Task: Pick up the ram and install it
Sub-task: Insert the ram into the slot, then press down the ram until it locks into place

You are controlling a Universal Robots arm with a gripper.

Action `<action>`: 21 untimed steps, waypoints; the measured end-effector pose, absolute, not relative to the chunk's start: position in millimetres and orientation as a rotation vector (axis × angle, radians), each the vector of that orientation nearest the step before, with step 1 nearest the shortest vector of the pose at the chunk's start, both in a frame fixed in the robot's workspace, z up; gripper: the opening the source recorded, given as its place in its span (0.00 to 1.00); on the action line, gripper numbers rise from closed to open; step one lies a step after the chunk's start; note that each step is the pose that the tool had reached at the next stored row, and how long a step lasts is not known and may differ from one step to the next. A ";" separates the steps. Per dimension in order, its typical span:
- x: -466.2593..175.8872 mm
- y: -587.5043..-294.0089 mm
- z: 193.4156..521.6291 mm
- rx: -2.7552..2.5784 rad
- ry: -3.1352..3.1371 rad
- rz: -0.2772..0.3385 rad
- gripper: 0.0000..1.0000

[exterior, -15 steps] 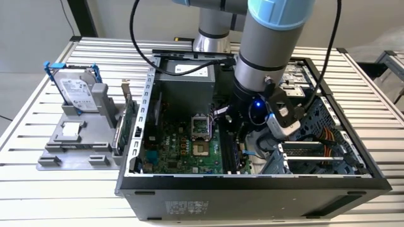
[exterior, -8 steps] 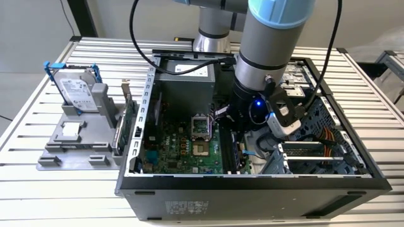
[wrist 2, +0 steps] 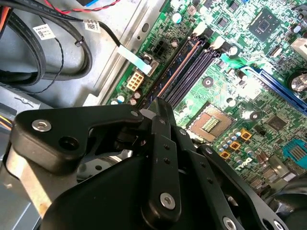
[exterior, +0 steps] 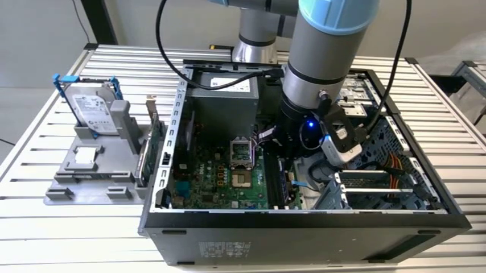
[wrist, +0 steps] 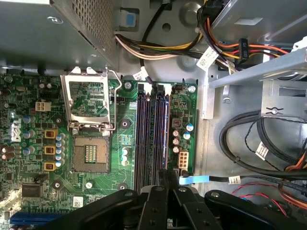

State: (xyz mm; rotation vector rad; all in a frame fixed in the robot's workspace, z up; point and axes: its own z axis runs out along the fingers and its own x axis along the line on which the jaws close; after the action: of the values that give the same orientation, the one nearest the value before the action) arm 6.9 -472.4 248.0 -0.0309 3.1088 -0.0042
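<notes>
Inside the open computer case [exterior: 304,219], the end effector [wrist: 165,179] hangs over the memory slots [wrist: 152,134], fingers pressed together on the ram [wrist: 158,139], which stands edge-on in a slot. This looks like the seating step. Pressing it home calls for straight, even downward force.

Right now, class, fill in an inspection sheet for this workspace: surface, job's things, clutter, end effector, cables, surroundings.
Surface: slatted metal table carrying an open computer case.
Job's things: the ram stands edge-on over the memory slots on the motherboard.
Clutter: hard drive in a grey holder; green card beside the case.
End effector: end effector inside the case, apparently shut on the ram.
Cables: black and coloured cables beside the motherboard.
Surroundings: plain wall behind the table.
</notes>
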 end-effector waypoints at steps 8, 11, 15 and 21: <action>6.9 -472.4 248.0 -0.054 3.109 -0.003 0.00; 6.9 -472.4 247.9 -0.129 3.106 -0.001 0.00; 6.9 -472.4 247.7 -0.237 3.100 0.000 0.00; 6.9 -472.3 247.2 -0.400 3.083 0.003 0.00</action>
State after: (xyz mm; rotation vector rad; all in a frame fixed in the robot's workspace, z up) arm 6.9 -472.3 247.2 -0.4001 3.0832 0.0028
